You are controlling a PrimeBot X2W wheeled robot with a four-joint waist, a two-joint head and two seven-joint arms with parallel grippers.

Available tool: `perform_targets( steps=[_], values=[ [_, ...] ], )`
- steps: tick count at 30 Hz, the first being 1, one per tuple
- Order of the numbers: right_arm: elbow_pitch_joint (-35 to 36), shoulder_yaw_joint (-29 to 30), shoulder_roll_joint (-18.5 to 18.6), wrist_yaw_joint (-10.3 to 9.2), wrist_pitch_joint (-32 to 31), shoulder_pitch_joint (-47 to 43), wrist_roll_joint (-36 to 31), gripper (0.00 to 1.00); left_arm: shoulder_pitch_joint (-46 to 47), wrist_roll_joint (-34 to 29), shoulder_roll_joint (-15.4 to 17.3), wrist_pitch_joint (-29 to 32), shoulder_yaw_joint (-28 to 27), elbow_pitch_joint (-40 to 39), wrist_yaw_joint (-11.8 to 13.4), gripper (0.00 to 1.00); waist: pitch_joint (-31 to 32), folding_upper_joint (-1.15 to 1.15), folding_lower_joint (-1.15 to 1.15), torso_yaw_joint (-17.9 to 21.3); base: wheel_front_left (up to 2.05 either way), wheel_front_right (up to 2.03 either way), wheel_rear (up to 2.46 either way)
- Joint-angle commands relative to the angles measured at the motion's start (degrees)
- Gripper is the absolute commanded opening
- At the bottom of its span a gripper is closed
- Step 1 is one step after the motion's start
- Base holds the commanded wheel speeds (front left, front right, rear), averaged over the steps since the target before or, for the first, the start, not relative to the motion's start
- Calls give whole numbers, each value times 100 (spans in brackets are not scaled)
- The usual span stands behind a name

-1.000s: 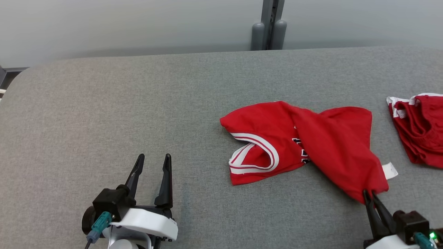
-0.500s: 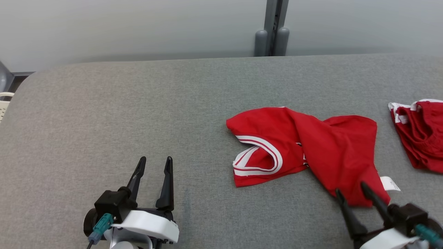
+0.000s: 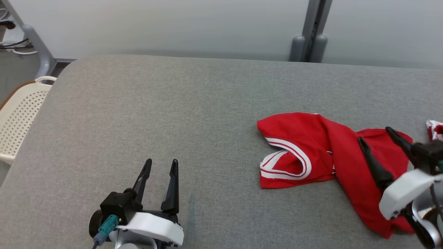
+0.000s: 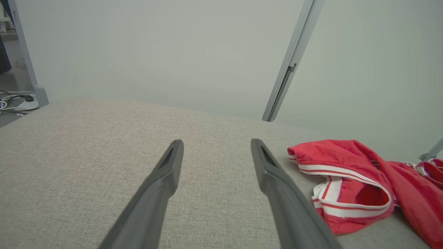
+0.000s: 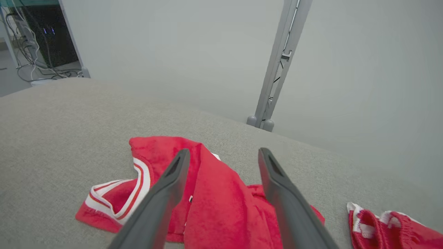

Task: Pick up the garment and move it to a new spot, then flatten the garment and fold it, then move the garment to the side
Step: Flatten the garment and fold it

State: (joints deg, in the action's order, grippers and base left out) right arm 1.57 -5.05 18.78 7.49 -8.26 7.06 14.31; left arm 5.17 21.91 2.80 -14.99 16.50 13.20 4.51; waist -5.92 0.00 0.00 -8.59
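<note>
The garment [image 3: 304, 152] is a red jersey with white-and-red striped trim, lying crumpled on the grey table [image 3: 173, 114] at the right. It also lies ahead of both wrist cameras [image 4: 346, 180] [image 5: 214, 193]. My right gripper [image 3: 375, 135] hovers open over the garment's right half with nothing between its fingers [image 5: 223, 155]. My left gripper [image 3: 161, 164] stands open over bare table near the front edge, well left of the garment [image 4: 216, 145].
A second red garment with white trim [image 3: 435, 128] [image 5: 391, 224] lies at the far right edge. A cream perforated basket [image 3: 20, 114] stands off the table's left end. A grey post [image 3: 311, 38] rises behind the table against the pale wall.
My right gripper has let go of the garment's lower corner, opened, and risen over the garment's right half. The head camera has turned left, shifting the whole scene right.
</note>
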Motion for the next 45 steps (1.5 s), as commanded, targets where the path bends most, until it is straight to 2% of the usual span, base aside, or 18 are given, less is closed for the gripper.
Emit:
perform_targets(
  steps=[1, 9, 20, 21, 22, 23, 24, 26, 30, 38, 42, 45],
  values=[
    [-127, -82, 166, 2, -128, 177, -11, 100, 54, 44, 23, -26, 25, 6, -34, 100, -27, 0, 0, -105, 0, 0, 0],
    [-1793, -1135, 669, 1, -680, 1720, 380, 100, 180, 89, 21, -26, 171, 32, -10, 100, -149, 0, 0, -579, 0, 0, 0],
    [-3944, -2264, 827, 1, -1025, 2885, 1051, 98, 196, 172, 21, -26, 251, -9, 56, 100, -313, 0, 0, -1121, 0, 0, 0],
    [-4041, -2321, 831, 1, -1015, 2923, 1107, 62, 185, 173, 21, -26, 249, -10, 59, 100, -313, 0, 0, -1127, 0, 0, 0],
    [-4129, -2373, 826, 1, -997, 2959, 1167, 39, 178, 175, 22, -26, 244, -13, 64, 100, -311, 0, 0, -1129, 0, 0, 0],
    [-4203, -2427, 820, 1, -971, 3000, 1212, 24, 175, 176, 21, -26, 246, -13, 70, 100, -309, 0, 0, -1128, 0, 0, 0],
    [-4266, -2468, 816, 1, -922, 3046, 1251, 4, 173, 178, 23, -26, 244, -14, 76, 100, -305, 0, 0, -1124, 0, 0, 0],
    [-4334, -2489, 823, 1, -865, 3108, 1273, 0, 174, 178, 23, -26, 241, -18, 78, 100, -306, 0, 0, -1116, 0, 0, 0],
    [-4596, -2504, 788, 1, -433, 3364, 1282, 0, 198, 167, 23, -26, 226, -25, 62, 100, -304, 0, 0, -1073, 0, 0, 0],
    [-5085, -2214, 603, 1, 858, 4047, 815, 0, 169, 85, 23, -26, 158, 30, 45, 100, -151, 0, 0, -941, 0, 0, 0],
    [-5063, -2227, 423, 1, 1447, 4361, 623, 0, 122, 44, 22, -26, 113, 57, 24, 100, -43, 0, 0, -868, 0, 0, 0],
    [-4911, -2451, 213, 1, 1687, 4432, 553, 0, 96, 9, 22, -26, 70, 68, 20, 100, 25, 0, 0, -815, 0, 0, 0]
  ],
)
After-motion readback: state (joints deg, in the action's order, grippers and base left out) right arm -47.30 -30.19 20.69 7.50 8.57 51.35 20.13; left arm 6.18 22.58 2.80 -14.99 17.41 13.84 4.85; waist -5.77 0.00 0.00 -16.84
